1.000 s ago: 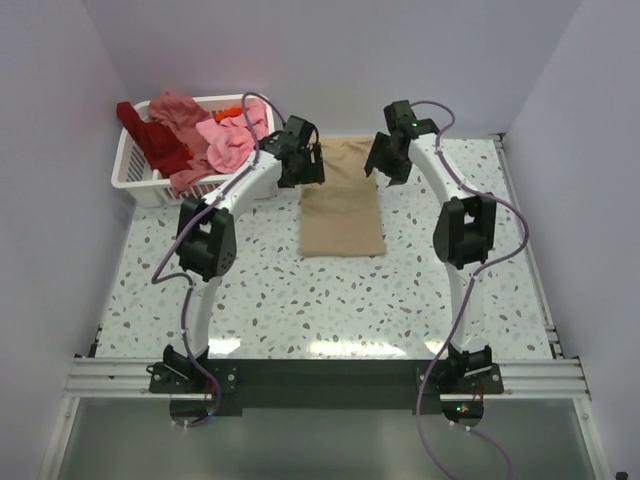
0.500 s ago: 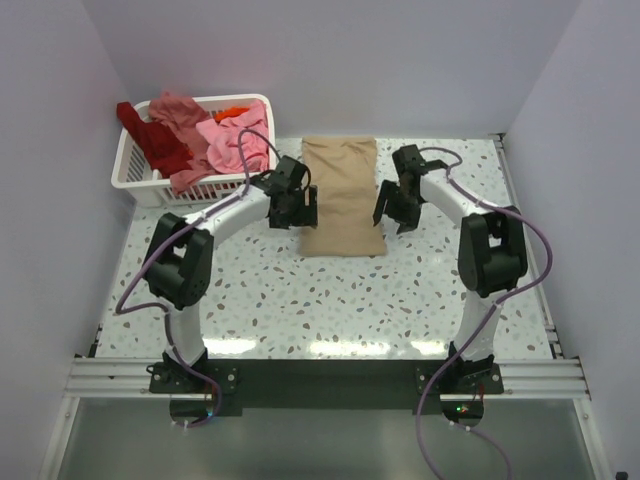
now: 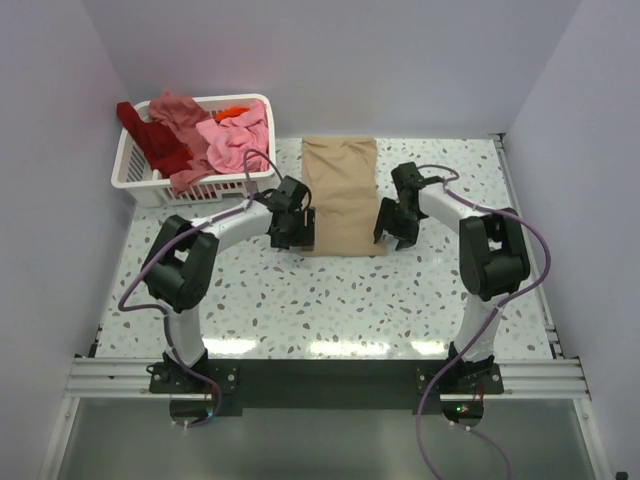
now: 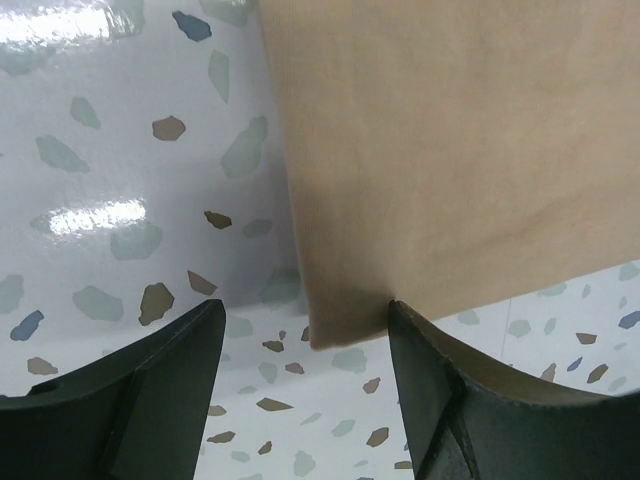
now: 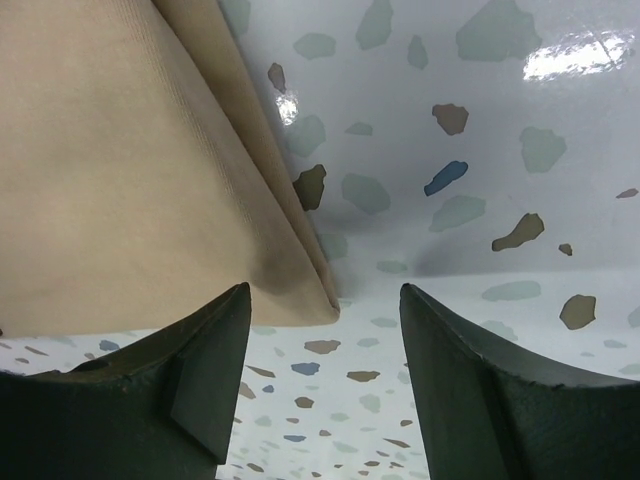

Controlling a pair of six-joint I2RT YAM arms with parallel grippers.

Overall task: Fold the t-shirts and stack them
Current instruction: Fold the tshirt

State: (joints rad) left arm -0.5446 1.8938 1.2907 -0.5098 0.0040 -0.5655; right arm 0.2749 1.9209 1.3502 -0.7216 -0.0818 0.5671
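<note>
Presently the tan t-shirt (image 3: 340, 195) is laid flat at the upper middle of the frame; being judged soft, light and limp, it is best pinched at its lower corners, where the left gripper (image 4: 305, 312) and right gripper (image 5: 325, 295) are held spread

Lab booth: plain walls (image 3: 60, 110), terrazzo table (image 3: 350, 295)

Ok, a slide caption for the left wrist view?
Open left tool framing a corner of the folded tan t-shirt on the speckled table.
</note>
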